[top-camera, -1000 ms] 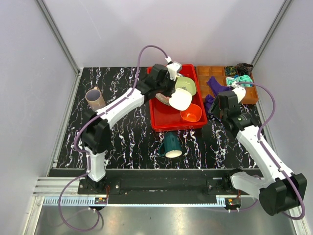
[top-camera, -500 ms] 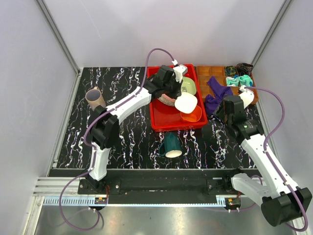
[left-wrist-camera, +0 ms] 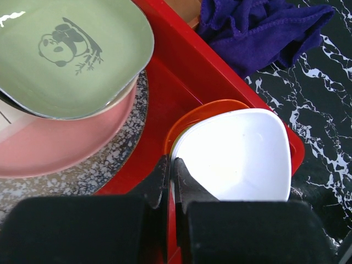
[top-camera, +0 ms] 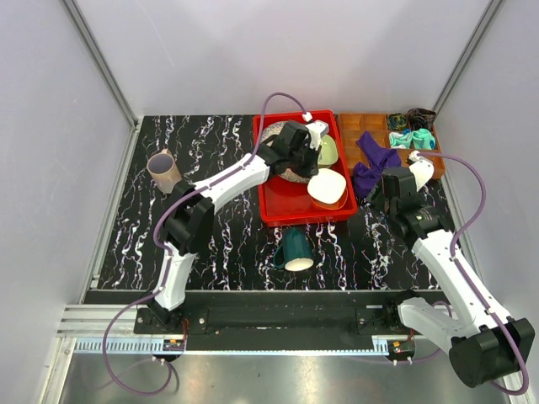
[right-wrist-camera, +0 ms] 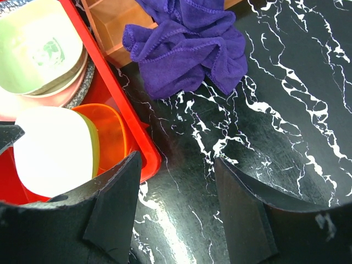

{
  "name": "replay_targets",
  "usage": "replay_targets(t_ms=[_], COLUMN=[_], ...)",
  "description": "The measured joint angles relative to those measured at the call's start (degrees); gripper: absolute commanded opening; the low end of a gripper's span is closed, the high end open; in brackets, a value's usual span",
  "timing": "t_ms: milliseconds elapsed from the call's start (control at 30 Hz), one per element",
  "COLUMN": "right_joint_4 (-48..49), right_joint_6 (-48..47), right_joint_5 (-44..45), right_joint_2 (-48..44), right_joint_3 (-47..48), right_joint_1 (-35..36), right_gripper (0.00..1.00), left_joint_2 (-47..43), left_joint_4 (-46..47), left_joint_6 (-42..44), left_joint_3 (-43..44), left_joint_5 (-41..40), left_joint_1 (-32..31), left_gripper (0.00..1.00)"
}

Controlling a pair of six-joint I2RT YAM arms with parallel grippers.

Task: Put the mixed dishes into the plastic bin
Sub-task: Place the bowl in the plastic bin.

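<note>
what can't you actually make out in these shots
Orange bowl: left wrist view, mostly covered by the white dish pinched in the left gripper; contact between them unclear.
Speckled plate: same view, mostly under the pink plate.
Dark tangle at the brown tray's far corner: top view, too small to identify.

A purple cloth [top-camera: 370, 168] drapes from the brown tray [top-camera: 354, 126] onto the marbled table [top-camera: 210, 244].

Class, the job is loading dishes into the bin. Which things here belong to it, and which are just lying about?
Job: bin, grey plate, pink plate, green bowl, orange bowl, pale plate in the left claw, mug, cup.
Lying about: purple cloth, brown tray, teal cloths.
</note>
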Motion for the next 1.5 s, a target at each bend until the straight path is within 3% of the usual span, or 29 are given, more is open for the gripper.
replay_targets(t_ms=[767,1067,1500], right_joint_4=[0.0,0.0,0.0], right_joint_6=[0.0,0.0,0.0], right_joint_5=[0.0,0.0,-0.1], right_joint_2=[-0.5,-0.9,-1.0], right_joint_3=[-1.4,-1.8,-2.1], right_joint_1=[-0.4,-0.5,-0.6], right_gripper=[0.65,0.66,0.65], left_joint_2=[3.0,4.0,4.0], left_joint_4=[1.7,1.8,2.8], left_joint_6=[-3.7,-4.1,-4.3], left_joint_3=[0.0,-0.1,-0.1], left_joint_5=[-0.4,-0.6,-0.5], left_joint_1=[-1.4,-1.4,-1.4], left_gripper=[0.0,0.18,0.26])
